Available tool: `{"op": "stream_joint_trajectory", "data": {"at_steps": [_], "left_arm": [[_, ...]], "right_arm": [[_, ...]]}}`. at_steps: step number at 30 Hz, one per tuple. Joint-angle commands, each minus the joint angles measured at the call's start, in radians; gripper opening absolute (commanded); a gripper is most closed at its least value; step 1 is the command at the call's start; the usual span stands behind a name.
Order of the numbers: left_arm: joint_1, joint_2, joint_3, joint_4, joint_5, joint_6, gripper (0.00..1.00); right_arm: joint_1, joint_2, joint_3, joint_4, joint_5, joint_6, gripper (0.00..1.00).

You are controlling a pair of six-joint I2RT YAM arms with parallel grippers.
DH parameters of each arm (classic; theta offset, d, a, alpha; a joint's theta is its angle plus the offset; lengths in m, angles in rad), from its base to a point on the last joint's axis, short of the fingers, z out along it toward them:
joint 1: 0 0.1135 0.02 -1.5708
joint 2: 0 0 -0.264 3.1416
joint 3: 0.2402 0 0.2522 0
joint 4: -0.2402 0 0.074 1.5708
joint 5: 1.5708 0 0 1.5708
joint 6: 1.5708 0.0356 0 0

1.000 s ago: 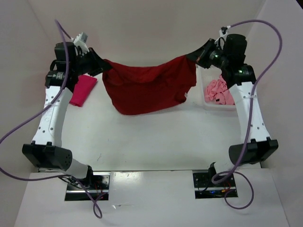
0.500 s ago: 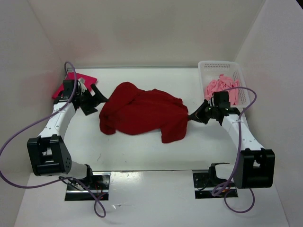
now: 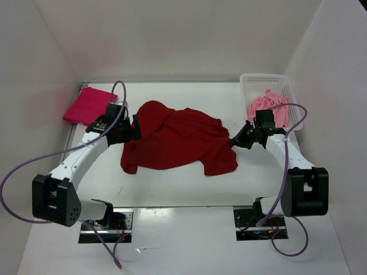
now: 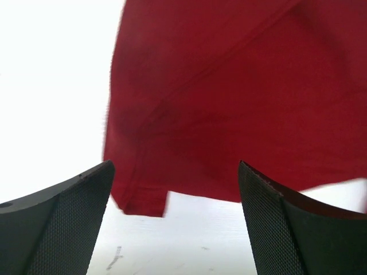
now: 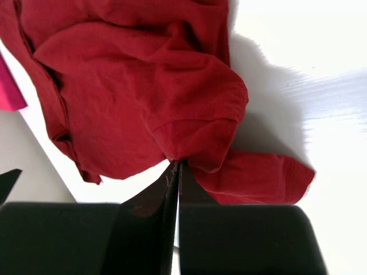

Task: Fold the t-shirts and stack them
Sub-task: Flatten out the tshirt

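- The dark red t-shirt [image 3: 178,140] is lying crumpled at the centre of the table [image 3: 183,183], between the two arms, with its sleeves and hem overlapping.
- The right gripper [image 5: 176,172] is pinching a small fold of it beside a sleeve, jaws closed on the cloth. The left gripper [image 4: 175,166] is hanging spread wide at the shirt's left edge, holding nothing.
- Risk: the pinch looks shallow, so a pull may slip free or drag the whole bunch instead of spreading it.
- Risk: closing the left jaws here may catch several layers, locking in wrinkles and skewing the fold.
- The crimson-magenta t-shirt [image 3: 89,106] is lying folded at the far left. The light pink t-shirt [image 3: 268,106] is sitting in the white basket [image 3: 261,77], just behind the right wrist.
- The purple cable [image 3: 118,83] of the left arm is looping beside the folded shirt and could brush it.
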Motion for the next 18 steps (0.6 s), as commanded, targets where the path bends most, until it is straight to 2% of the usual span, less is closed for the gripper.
{"op": "stream_joint_trajectory", "data": {"at_steps": [1,7,12,17,18], "left_arm": [[-0.015,0.089,-0.016,-0.027,-0.122,0.040,0.94],[-0.091,0.291,0.042,0.002,-0.266,0.040,0.92],[-0.104,0.330,0.030,0.025,-0.294,0.040,0.82],[-0.081,0.373,0.030,0.070,-0.362,0.040,0.56],[-0.072,0.391,0.030,0.070,-0.375,0.040,0.46]], "right_arm": [[-0.002,0.007,0.034,0.051,0.026,-0.023,0.02],[-0.002,-0.011,0.025,0.051,0.023,-0.013,0.02],[-0.002,-0.030,0.015,0.060,0.023,-0.013,0.02],[-0.002,-0.030,-0.003,0.069,0.023,-0.004,0.02],[-0.002,-0.030,-0.003,0.069,0.023,-0.004,0.02]]}}
